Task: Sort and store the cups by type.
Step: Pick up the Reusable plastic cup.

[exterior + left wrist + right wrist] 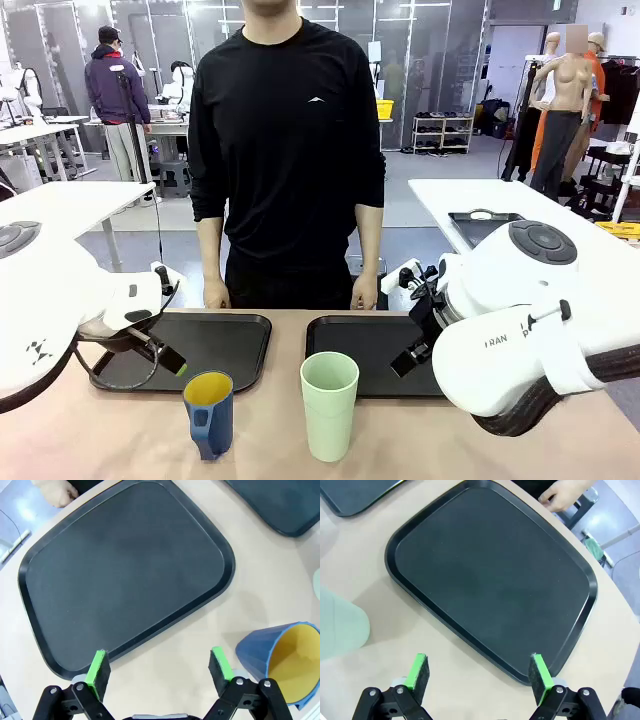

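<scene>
Beige table (110, 445) surface, inspected from my side: two black trays lie side by side across the far half, and a person (287, 150) in a black long-sleeved top stands behind them, one hand (216, 295) and the other hand (364, 293) hanging at the far edge.

Item 1: the left tray (225, 345) is bare. My left gripper (160, 667) hovers above its near rim, fingers spread wide with nothing between the green pads (97, 667).

Item 2: the right tray (355, 345) is likewise bare. My right gripper (479, 672) hovers over its near rim, jaws spread wide and holding nothing.

Item 3: the dark blue mug (209, 412) stands upright on the table, in front of the left tray and apart from it. Its yellow inside shows and its handle faces my side. In the left wrist view it sits just beside one finger, not between the two.

Item 4: the mint-green tumbler (329, 405) stands upright on the table, in front of the right tray's near left corner, near the mug but not touching it. In the right wrist view it lies well off to the side of my fingers.
</scene>
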### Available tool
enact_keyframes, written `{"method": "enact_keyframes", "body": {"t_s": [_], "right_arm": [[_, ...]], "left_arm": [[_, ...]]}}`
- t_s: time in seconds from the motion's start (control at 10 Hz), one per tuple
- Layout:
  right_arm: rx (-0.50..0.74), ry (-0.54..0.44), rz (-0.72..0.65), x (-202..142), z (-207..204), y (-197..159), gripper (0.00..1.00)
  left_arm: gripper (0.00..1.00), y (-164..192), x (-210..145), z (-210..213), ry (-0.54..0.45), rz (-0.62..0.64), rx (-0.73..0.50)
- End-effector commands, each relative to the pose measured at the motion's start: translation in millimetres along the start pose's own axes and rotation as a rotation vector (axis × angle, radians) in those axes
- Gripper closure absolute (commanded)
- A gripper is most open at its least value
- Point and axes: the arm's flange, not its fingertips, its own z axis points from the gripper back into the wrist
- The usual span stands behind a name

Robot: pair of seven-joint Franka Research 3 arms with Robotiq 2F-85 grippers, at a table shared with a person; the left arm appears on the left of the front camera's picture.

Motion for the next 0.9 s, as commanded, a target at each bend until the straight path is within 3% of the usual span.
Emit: {"method": "enact_keyframes", "body": {"t_s": [0.0, 0.8], "right_arm": [[0.000, 0.000, 0.000, 0.0, 0.0, 0.0, 0.00], [0.000, 0.000, 0.000, 0.0, 0.0, 0.0, 0.00]], "left_arm": [[0.00, -0.3, 0.1, 0.0, 0.000, 0.000, 0.000], [0.00, -0.3, 0.1, 0.0, 0.000, 0.000, 0.000]]}}
